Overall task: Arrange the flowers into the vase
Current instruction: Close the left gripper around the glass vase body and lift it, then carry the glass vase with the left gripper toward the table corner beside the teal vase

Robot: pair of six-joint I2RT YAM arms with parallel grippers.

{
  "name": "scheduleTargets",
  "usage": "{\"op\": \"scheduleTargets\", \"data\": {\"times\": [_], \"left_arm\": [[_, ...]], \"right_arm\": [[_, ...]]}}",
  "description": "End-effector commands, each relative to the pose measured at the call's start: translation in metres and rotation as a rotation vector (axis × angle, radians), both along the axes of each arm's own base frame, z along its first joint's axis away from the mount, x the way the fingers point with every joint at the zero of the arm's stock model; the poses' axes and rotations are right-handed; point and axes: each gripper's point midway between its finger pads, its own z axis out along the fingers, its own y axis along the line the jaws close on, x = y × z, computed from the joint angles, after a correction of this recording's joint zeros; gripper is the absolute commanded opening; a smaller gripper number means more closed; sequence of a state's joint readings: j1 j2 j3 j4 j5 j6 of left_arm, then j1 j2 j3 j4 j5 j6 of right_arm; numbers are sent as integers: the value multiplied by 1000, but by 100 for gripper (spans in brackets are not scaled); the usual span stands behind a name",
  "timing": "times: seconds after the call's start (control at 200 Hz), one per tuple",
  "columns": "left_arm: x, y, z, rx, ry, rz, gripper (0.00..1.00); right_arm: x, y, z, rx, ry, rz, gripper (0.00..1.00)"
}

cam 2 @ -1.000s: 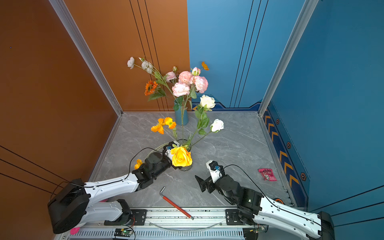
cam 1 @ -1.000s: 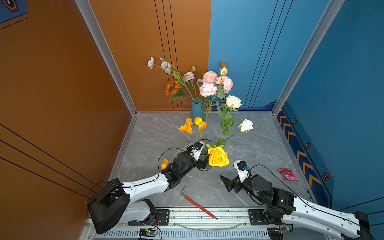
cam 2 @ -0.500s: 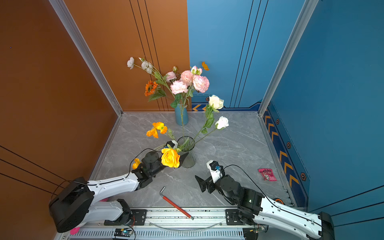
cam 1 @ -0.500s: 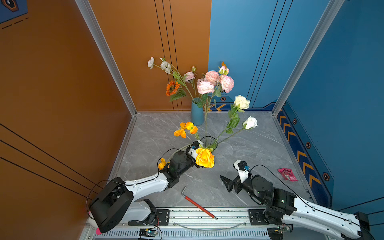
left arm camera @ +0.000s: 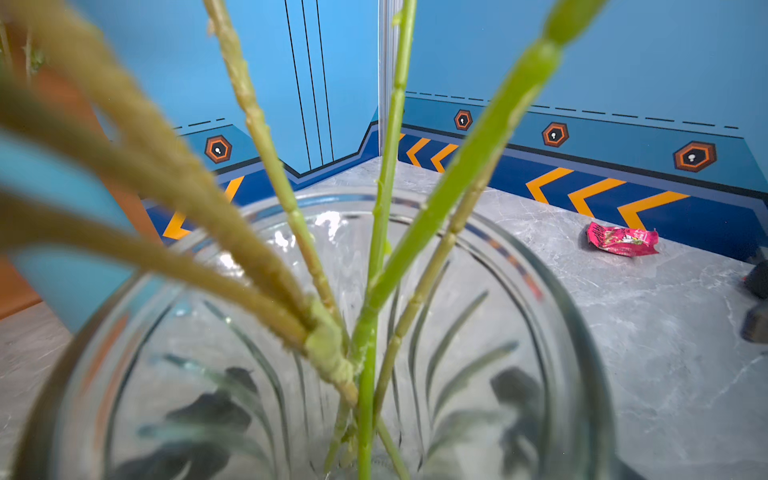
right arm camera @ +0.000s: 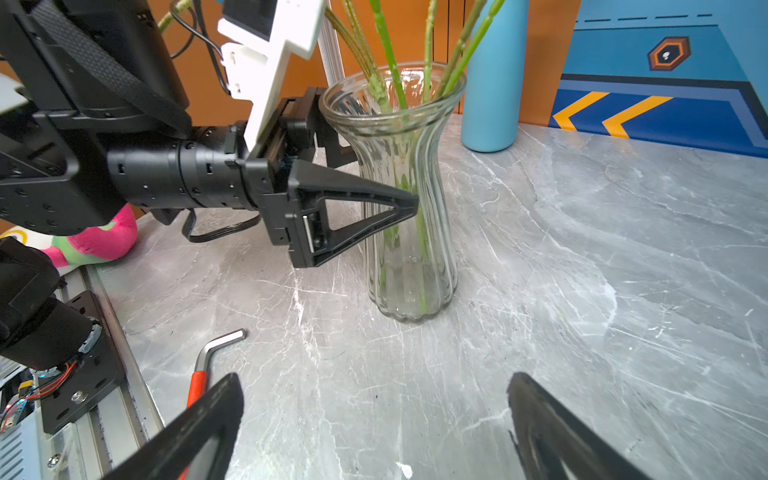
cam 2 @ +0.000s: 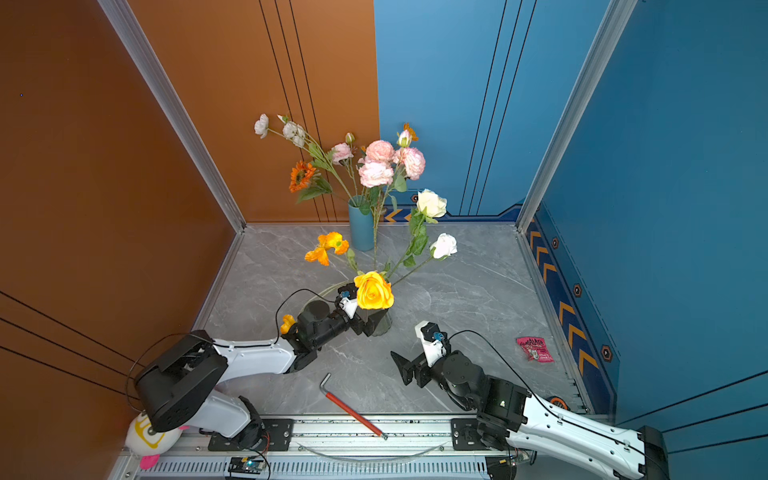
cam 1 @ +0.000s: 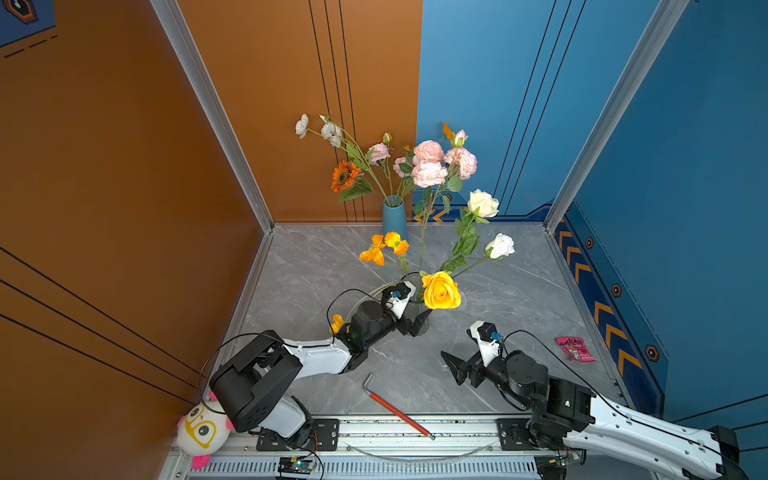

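Grey marble tabletop (cam 1: pixel 519 299) boxed in by orange and blue walls (cam 1: pixel 124 166), and from my station the arranging looks well along. The clear glass vase (right arm camera: pixel 415 270) stands upright near the middle with the flowers (cam 1: pixel 466 244) in it. A yellow rose (cam 1: pixel 441 290) sits low at the rim, a cream rose (cam 1: pixel 483 203) and a white rose (cam 1: pixel 500 246) lean outward, and orange poppies (cam 1: pixel 384 247) spread to the side. I take the tall pink cluster (cam 1: pixel 430 172) to belong there too, since its stem runs down toward the same mouth. My left gripper (right arm camera: pixel 395 174) sits at the vase's waist with jaws spread, one finger in front of the glass and one behind. I cannot tell whether either touches it. My right gripper (cam 1: pixel 455 368) hangs nearby over bare tabletop, jaws wide and empty. I see no loose stems lying about. A small orange bloom (cam 1: pixel 337 323) shows by the left wrist, hanging or loose, I cannot tell. A blue vase (cam 1: pixel 394 220) by the back wall holds more flowers, an orange sunflower head (cam 1: pixel 345 176) among them. If those count, transfers remain; otherwise only tidying is left.
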State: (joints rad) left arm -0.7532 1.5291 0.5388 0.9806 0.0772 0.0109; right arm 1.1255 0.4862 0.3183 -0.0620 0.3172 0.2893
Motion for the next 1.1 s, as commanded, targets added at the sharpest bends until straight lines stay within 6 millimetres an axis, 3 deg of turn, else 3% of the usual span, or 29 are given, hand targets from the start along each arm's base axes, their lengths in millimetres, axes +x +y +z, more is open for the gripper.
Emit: {"op": "scheduleTargets", "data": {"times": [0.0, 0.175, 0.551, 0.841, 1.096], "left_arm": [[14, -4, 20, -55, -74, 18, 98], [26, -4, 22, -134, -85, 37, 100], [18, -1, 38, -209, -100, -2, 68], [9, 4, 55, -187, -139, -17, 54], [-9, 15, 90, -178, -229, -38, 46]], "right_arm": [[-1, -5, -8, -20, 14, -7, 100], [-2, -7, -10, -28, 20, -12, 100], [-2, -8, -10, -13, 18, -13, 100], [-4, -6, -10, 11, 32, -1, 100], [-6, -6, -6, 29, 31, 1, 100]]}}
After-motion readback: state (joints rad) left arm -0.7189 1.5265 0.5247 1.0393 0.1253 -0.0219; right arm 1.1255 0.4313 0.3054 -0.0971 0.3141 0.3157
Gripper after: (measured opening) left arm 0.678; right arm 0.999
